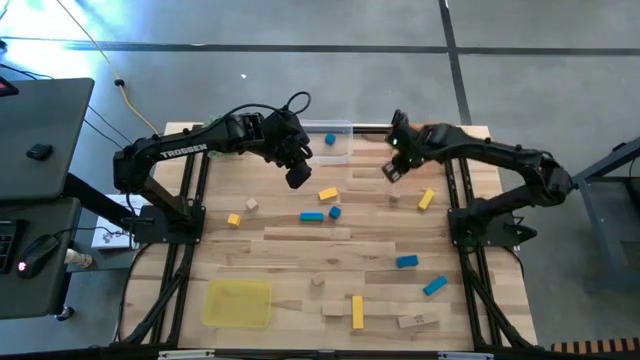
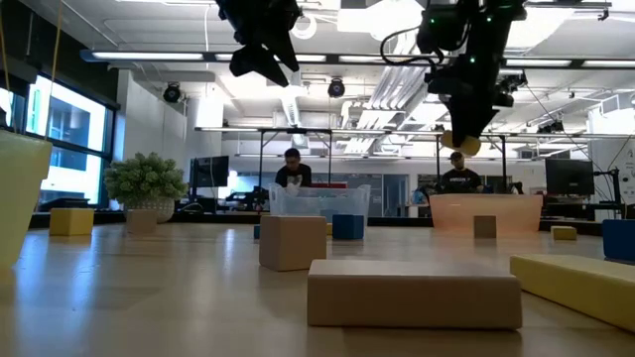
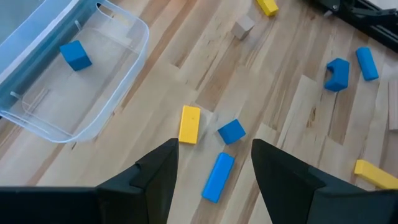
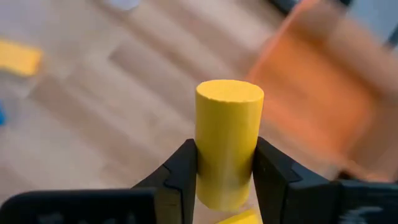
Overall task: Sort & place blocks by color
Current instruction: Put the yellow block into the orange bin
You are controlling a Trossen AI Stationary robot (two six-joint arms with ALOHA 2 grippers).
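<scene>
Wood-plank table point(image 1: 300, 255), office room behind, two people seated far off. Right gripper point(image 4: 225, 177) raised at 1 o'clock near orange tray point(image 4: 323, 93), pinching yellow cylinder point(image 4: 227, 140), long axis running out past the fingertips. Left gripper point(image 3: 211, 165) at 12 o'clock beside clear tray point(image 3: 118, 93), spread, nothing held, above yellow bar point(image 3: 189, 124), blue cube point(image 3: 232, 131), blue bar point(image 3: 217, 177).

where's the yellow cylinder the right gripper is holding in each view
High view: hidden under the right gripper, beside the orange tray.
Low view: yellow cylinder hangs high, above the orange tray.
Left wrist view: not in it.
Right wrist view: centre, clamped, orange tray behind.
Shared landmark: orange tray.
</scene>
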